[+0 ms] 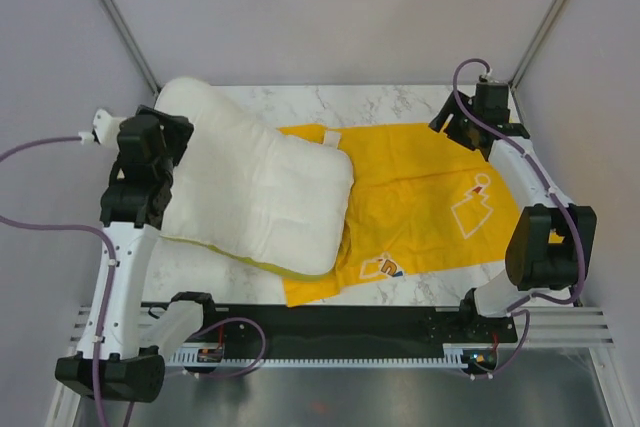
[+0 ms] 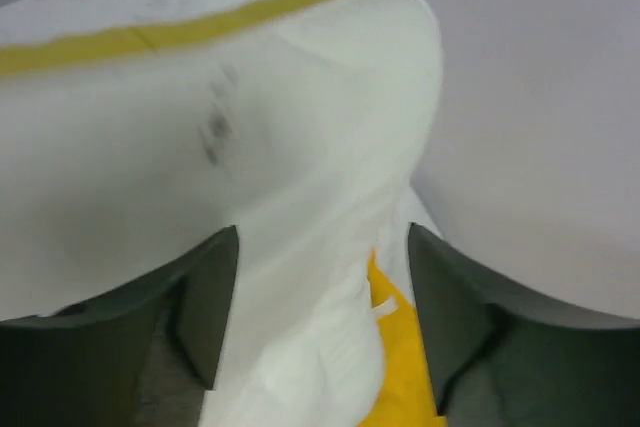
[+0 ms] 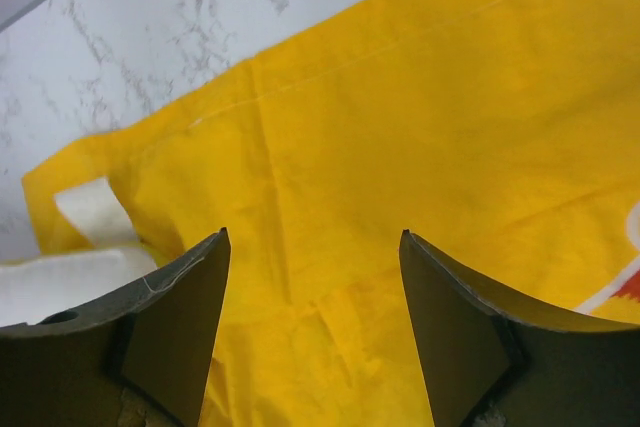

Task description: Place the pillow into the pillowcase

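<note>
The plump white pillow [image 1: 250, 187] lies at the left of the table, its right end over the left part of the flat yellow pillowcase [image 1: 430, 187]. My left gripper [image 1: 168, 162] is at the pillow's left edge, raised above it. In the left wrist view the left gripper [image 2: 320, 237] is open, with the pillow [image 2: 250, 117] bulging between its wide-apart fingers and the pillowcase [image 2: 400, 367] below. My right gripper [image 1: 452, 125] hovers open at the pillowcase's far right corner. In the right wrist view only yellow pillowcase [image 3: 400, 117] shows between the right gripper [image 3: 312, 237] fingers.
The marble table [image 1: 400, 102] is enclosed by grey walls at the back and both sides. A white tag [image 1: 333, 139] sits at the pillowcase's far left edge. A black rail [image 1: 350, 332] with the arm bases runs along the near edge.
</note>
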`<control>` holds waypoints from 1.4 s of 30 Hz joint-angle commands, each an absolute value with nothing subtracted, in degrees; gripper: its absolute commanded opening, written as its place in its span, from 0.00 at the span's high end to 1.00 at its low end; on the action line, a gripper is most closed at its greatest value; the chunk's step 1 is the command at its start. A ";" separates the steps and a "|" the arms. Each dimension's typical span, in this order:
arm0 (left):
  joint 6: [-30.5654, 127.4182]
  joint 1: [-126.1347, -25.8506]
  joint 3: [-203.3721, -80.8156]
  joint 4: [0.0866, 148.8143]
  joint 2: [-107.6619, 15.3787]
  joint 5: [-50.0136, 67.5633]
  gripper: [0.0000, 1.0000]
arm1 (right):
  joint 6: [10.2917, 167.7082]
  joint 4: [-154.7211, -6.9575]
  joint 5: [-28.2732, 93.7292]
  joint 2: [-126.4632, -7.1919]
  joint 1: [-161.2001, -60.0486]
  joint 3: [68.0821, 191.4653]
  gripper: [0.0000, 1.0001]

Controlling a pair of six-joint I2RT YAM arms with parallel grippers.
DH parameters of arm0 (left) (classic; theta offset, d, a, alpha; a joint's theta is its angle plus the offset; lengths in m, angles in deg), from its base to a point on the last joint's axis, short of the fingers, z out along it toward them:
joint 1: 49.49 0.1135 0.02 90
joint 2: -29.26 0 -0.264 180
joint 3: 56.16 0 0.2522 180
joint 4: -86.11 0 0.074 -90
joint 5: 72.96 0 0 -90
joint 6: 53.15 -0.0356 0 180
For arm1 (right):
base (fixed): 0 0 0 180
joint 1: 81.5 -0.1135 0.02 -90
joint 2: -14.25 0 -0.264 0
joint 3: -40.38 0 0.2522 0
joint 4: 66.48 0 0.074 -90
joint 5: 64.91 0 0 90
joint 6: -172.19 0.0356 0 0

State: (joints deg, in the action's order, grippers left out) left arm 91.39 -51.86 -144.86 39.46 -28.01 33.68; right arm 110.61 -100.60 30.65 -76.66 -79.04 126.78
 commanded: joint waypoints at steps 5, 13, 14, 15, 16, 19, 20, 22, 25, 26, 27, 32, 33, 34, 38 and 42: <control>83.52 -51.69 -135.92 41.06 -22.23 49.92 0.00 | 107.15 -99.58 32.12 -74.42 -91.77 125.68 0.25; 64.63 -54.93 -145.85 38.88 -35.23 22.95 0.00 | 105.92 -99.05 28.26 -75.83 -100.74 123.67 0.28; 63.75 -58.60 -146.38 37.29 -36.90 21.79 0.00 | 105.92 -99.05 27.90 -75.92 -101.01 123.40 0.27; 62.09 -60.37 -146.30 35.10 -38.22 20.30 0.00 | 105.83 -98.79 27.73 -76.01 -101.10 123.22 0.27; 61.55 -62.04 -145.87 34.39 -40.50 15.50 0.00 | 105.74 -98.79 27.46 -76.01 -101.01 122.87 0.27; 60.93 -69.68 -141.83 34.29 -43.32 9.57 0.00 | 104.86 -98.96 27.02 -75.05 -101.10 122.17 0.25; 60.93 -74.75 -140.43 34.29 -43.86 9.57 0.00 | 104.77 -99.14 26.41 -74.70 -101.10 121.91 0.24; 60.93 -79.27 -139.36 34.29 -44.82 9.57 0.00 | 104.51 -99.05 25.88 -73.73 -101.01 120.85 0.24; 60.67 -86.22 -138.48 37.34 -46.32 9.91 0.00 | 104.51 -99.05 25.53 -72.33 -101.10 119.71 0.23; 62.67 -88.15 -137.70 38.24 -47.28 10.26 0.00 | 104.51 -99.05 25.61 -72.06 -101.10 119.44 0.23; 62.95 -88.60 -137.17 39.20 -47.98 10.79 0.00 | 104.60 -98.97 26.14 -71.88 -101.10 118.83 0.23; 64.88 -88.52 -134.97 41.40 -55.45 16.77 0.00 | 104.86 -98.00 27.28 -70.48 -101.10 116.98 0.23; 65.32 -88.26 -134.79 41.41 -58.51 19.90 0.00 | 104.95 -98.00 27.63 -70.30 -101.10 116.63 0.23; 65.50 -88.17 -134.70 41.76 -60.02 20.28 0.00 | 104.95 -98.08 27.64 -69.95 -101.10 116.54 0.23; 65.15 -87.99 -135.49 43.16 -68.19 20.29 0.00 | 104.77 -98.00 28.60 -69.51 -101.10 116.02 0.23; 65.41 -87.82 -134.97 43.70 -71.72 24.73 0.34 | 105.21 -96.86 29.48 -69.86 -101.71 114.44 0.23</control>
State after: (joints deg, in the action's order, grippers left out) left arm 64.46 -88.13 -135.77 42.92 -69.39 19.82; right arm 105.69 -99.40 28.00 -71.26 -101.16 115.90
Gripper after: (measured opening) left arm 0.707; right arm 0.768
